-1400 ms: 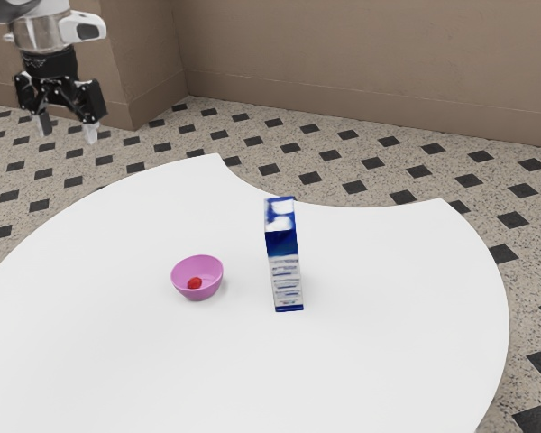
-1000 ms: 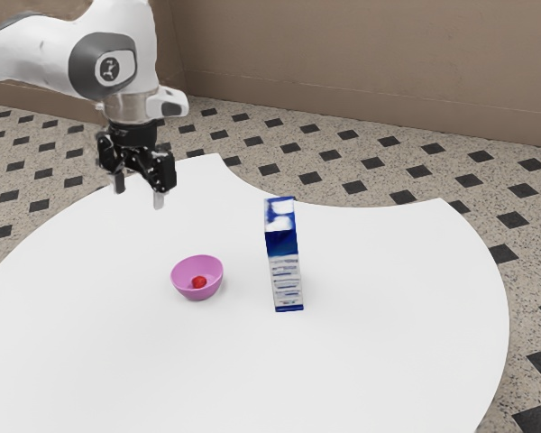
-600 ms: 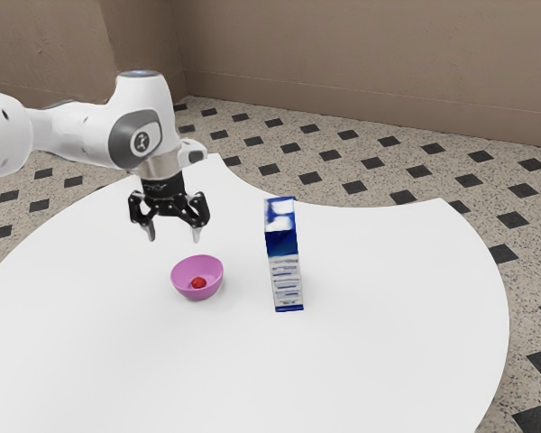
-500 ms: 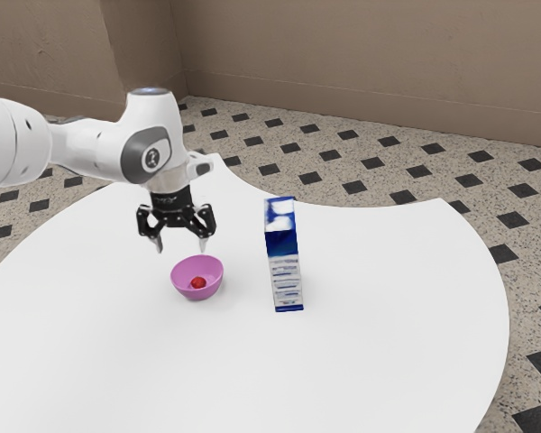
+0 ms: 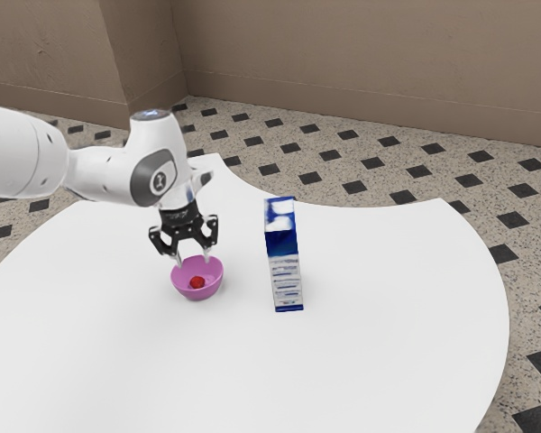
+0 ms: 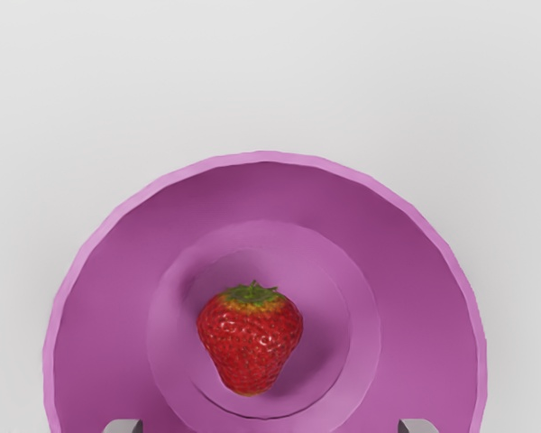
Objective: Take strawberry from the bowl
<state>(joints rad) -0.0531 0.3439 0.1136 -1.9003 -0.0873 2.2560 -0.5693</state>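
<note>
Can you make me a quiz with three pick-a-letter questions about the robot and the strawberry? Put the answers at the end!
1. Where is the strawberry?
A) beside the bowl
B) in the bowl
C) under the bowl

2. How many strawberries are there?
A) three
B) two
C) one

3. How is the end effector?
A) open
B) shut with nothing in it
C) shut on the strawberry

Answers:
1. B: the bowl's wall goes all around it.
2. C: just one red fruit with a green top.
3. A: its two fingers stand apart above the bowl, with nothing gripped.

The bowl is pinkish purple, the strawberry red (green on top), the carton blue-and-white.
</note>
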